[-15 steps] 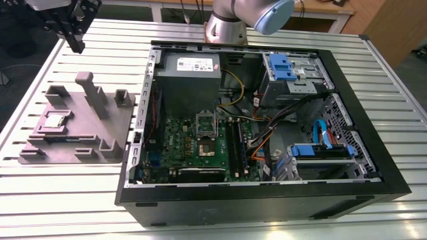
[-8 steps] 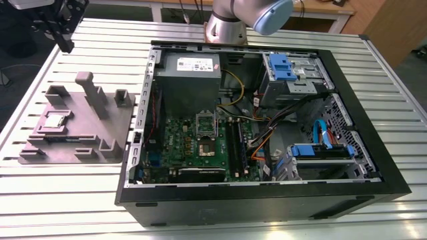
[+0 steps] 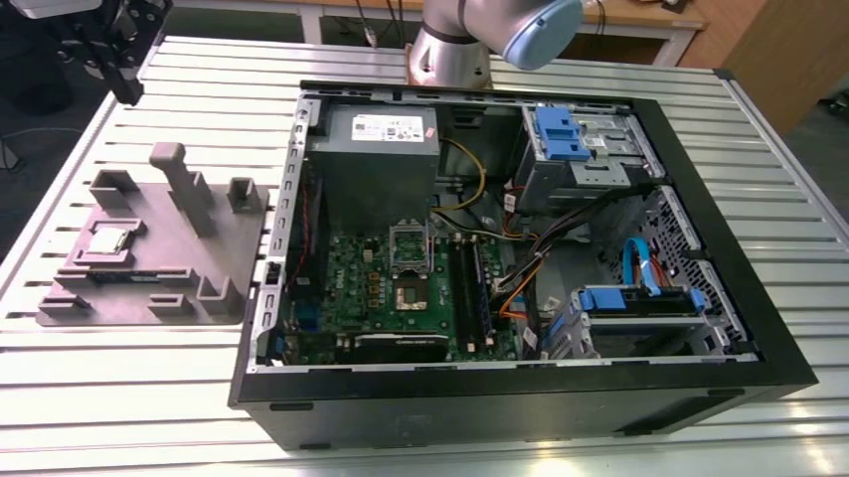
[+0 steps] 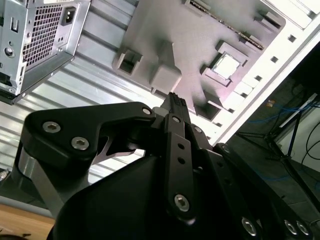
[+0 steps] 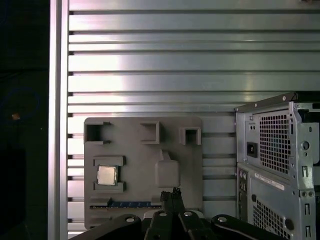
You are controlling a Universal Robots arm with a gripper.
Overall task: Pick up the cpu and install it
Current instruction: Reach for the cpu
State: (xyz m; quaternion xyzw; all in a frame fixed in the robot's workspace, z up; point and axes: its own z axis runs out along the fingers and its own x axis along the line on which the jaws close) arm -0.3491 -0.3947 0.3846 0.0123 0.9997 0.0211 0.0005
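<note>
End effector [image 4: 175, 101]: narrow, fingers together, holding nothing, apart from the grey fixture [image 5: 145, 150]; cpu [image 5: 106, 175] seated in a fixture pocket.

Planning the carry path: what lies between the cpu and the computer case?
In the first wrist view: the holder's raised block, then bare slatted table.

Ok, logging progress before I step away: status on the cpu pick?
Gripper shut, empty, off the cpu. Cpu lying in the grey fixture's pocket, untouched. Nothing covering it.
</note>
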